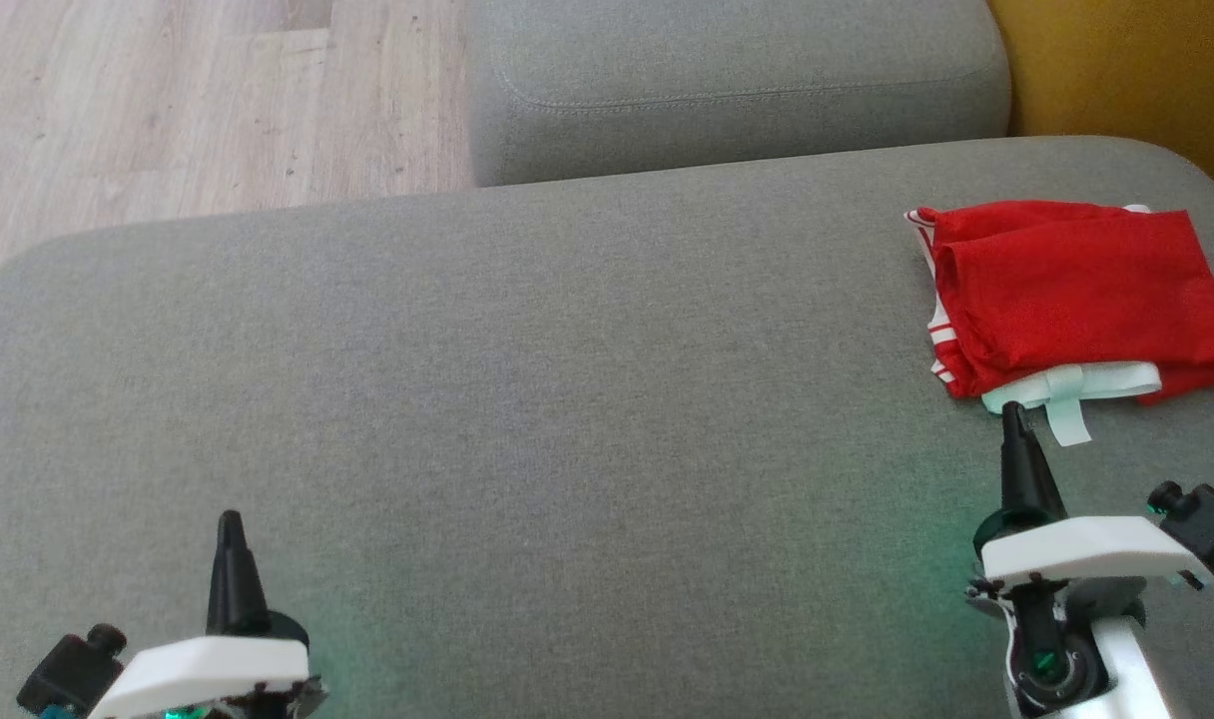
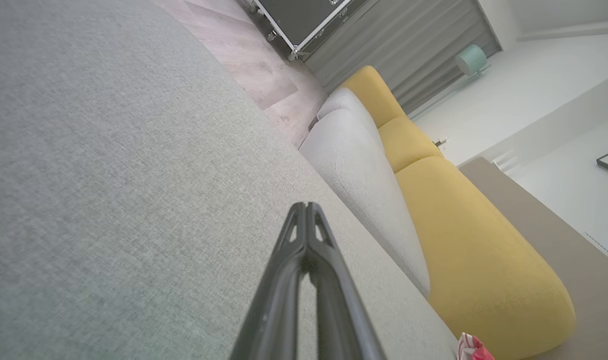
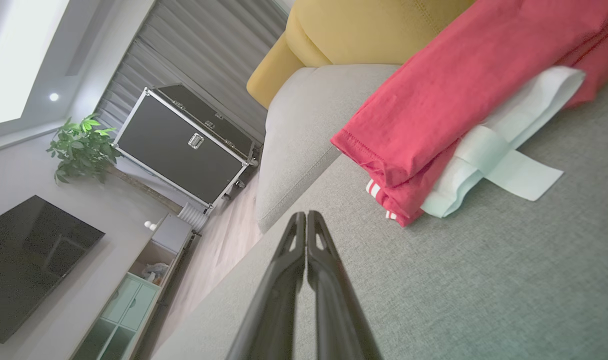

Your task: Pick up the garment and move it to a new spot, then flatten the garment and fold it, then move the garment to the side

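Right end effector (image 1: 1012, 411) is pinched shut, empty, tip just short of the garment (image 1: 1076, 290). Garment's folded, red w/ white band showing, at far right of the grey cushion (image 1: 567, 379). Left end effector (image 1: 230, 521) shut too, nothing held, well apart. Reckon move-aside step looks done; next I'd just pull arms clear w/o snagging the band.

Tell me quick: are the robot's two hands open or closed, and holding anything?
Left hand: closed, holding nothing, over the grey cushion.
Right hand: closed, holding nothing, near the folded red garment.
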You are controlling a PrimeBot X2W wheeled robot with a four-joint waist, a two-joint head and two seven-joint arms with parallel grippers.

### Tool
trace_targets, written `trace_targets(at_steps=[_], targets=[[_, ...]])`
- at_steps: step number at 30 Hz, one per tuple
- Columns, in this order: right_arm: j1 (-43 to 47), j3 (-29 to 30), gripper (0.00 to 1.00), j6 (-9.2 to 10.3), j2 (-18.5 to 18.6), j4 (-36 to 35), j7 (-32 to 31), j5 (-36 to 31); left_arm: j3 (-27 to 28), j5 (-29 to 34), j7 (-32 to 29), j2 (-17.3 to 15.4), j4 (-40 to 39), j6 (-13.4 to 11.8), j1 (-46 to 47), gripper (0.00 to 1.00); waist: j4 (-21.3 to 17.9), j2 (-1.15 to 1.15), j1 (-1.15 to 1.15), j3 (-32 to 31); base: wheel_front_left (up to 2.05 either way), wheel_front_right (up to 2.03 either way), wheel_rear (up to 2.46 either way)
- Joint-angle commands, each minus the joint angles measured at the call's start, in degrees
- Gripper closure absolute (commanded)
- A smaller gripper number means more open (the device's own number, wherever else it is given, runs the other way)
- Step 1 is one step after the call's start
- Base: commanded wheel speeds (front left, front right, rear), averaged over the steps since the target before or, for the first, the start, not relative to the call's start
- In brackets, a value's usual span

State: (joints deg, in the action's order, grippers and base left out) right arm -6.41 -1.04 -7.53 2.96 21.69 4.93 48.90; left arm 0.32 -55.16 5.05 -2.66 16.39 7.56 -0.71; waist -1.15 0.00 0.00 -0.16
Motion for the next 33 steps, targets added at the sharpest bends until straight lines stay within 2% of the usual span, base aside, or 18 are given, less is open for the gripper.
trace_targets(at_steps=[1,33], targets=[[-1.67,0.0,1.0,0.02,0.21,-2.43,-0.37,2.01,1.65,-1.66,-0.36,-0.31,-2.01,-0.03,3.22,1.0,0.03,0.0,0.0,0.01,0.0,0.0,0.0],[-0.75,3.49,1.0,0.03,0.17,-4.94,-5.55,21.8,3.73,-18.61,-5.62,-0.35,-2.18,-0.05,4.96,1.0,0.57,0.0,0.0,0.17,0.0,0.0,0.0]])
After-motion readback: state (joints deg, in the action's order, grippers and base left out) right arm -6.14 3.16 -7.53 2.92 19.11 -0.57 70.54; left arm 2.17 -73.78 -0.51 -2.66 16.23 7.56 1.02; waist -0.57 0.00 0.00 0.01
